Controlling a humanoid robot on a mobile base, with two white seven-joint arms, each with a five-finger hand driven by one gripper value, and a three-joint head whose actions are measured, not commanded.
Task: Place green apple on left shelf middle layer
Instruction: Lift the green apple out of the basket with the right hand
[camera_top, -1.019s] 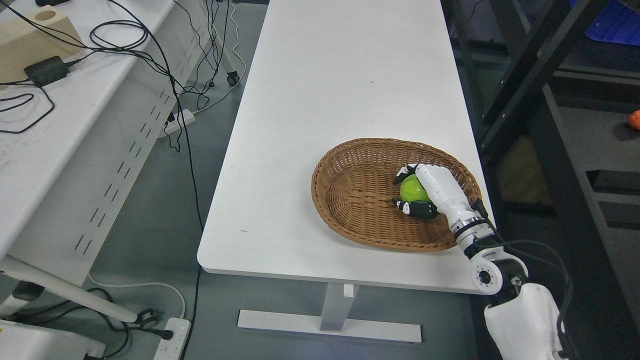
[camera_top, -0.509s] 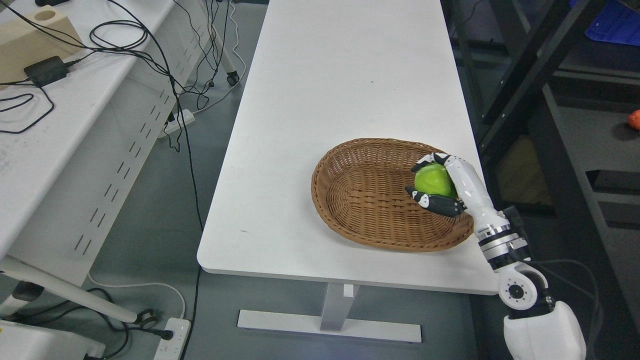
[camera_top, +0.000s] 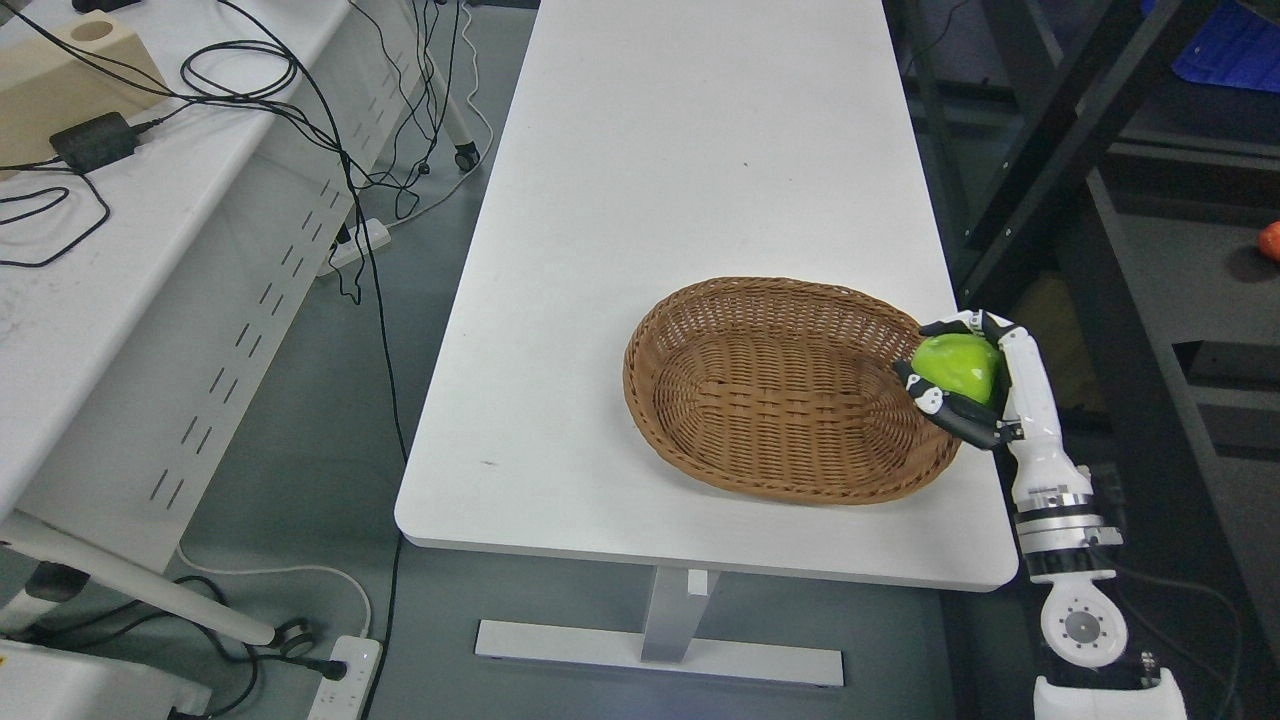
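Aloft at the table's right edge, the robot's right hand (camera_top: 975, 385) grips the green apple (camera_top: 957, 366), its fingers (camera_top: 950, 410) curled closely around the fruit from above and below. The apple sits inside the hand's cupped palm, raised clear of the wicker basket (camera_top: 700, 420), which lies just to the hand's left with its right rim directly beneath the knuckles. Nothing else shows in the basket. The white table (camera_top: 680, 180) stretches away ahead and to the left of the hand. To the hand's right stands dark shelving (camera_top: 1130, 250), near but not touching. Which shelf the task means cannot be settled from this view.

The apple looks firm, smooth and rounded, likely of modest weight for this hand, so its glossy skin seems the chief hazard: a loose wrap could let it roll out during a swing. A hold across its widest part, thumb opposing the fingers as now, appears the safest purchase, and its hard flesh should tolerate a snug squeeze without marking. The left arm does not appear in frame.
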